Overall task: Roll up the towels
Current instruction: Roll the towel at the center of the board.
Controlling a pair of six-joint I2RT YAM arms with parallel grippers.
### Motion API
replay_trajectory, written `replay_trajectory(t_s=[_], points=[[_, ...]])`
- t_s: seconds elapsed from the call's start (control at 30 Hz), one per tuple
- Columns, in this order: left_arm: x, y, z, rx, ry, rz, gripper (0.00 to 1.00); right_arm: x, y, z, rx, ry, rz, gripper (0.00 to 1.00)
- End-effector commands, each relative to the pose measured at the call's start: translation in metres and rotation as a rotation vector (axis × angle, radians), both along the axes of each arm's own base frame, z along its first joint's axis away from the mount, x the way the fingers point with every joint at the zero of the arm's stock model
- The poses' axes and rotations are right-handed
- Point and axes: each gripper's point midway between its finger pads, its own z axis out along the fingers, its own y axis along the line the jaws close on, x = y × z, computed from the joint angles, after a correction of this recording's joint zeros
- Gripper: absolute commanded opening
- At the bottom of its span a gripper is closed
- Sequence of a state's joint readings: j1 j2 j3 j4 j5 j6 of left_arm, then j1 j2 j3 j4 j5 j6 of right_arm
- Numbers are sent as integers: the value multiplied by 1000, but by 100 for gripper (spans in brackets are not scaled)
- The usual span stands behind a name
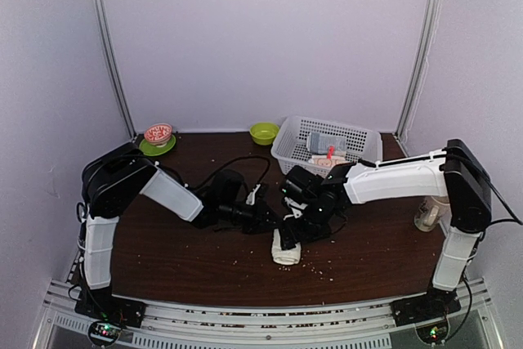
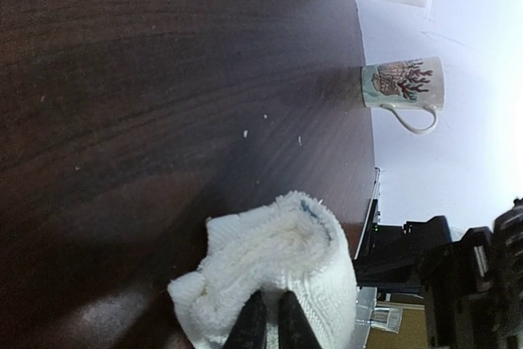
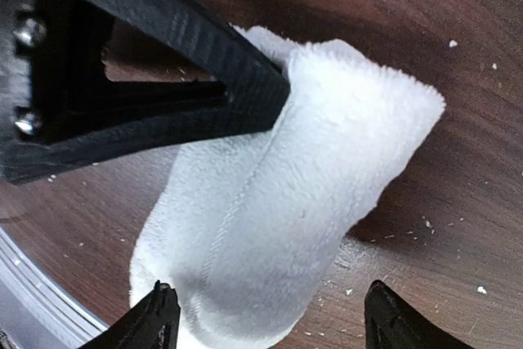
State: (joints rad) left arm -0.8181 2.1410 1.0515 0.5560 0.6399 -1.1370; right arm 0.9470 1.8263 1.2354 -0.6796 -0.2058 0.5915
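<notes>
Dark table (image 1: 163, 243): left end effector (image 2: 271, 304) closed at white towel (image 3: 278, 202), right end effector (image 3: 270, 290) spread astride, basket (image 1: 286, 150) behind.

The white towel (image 3: 278, 194) has its lower end cut off by the bottom edge of the right wrist view. Astride the towel, the right gripper (image 3: 270, 288) shows only two fingertips. At the towel's end, the left gripper (image 2: 272, 298) is cut off below; whether it pinches cloth cannot be determined. Beyond the towel, the basket (image 1: 359, 132) holds items too small to identify.
</notes>
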Motion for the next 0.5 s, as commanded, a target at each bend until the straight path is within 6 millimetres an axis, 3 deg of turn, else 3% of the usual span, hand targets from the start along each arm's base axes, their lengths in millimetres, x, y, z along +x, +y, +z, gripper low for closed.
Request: replay_trajectory(t_s=[0.0,0.23,0.47], points=[[-10,26,-52,163,93,37,8,18,5,32,158,-6,-136,79],[-11,27,-52,165,91,37,8,25,16,16,262,63,-280,79],[-10,28,-50,170,81,36,8,20,21,-5,234,110,-286,78]])
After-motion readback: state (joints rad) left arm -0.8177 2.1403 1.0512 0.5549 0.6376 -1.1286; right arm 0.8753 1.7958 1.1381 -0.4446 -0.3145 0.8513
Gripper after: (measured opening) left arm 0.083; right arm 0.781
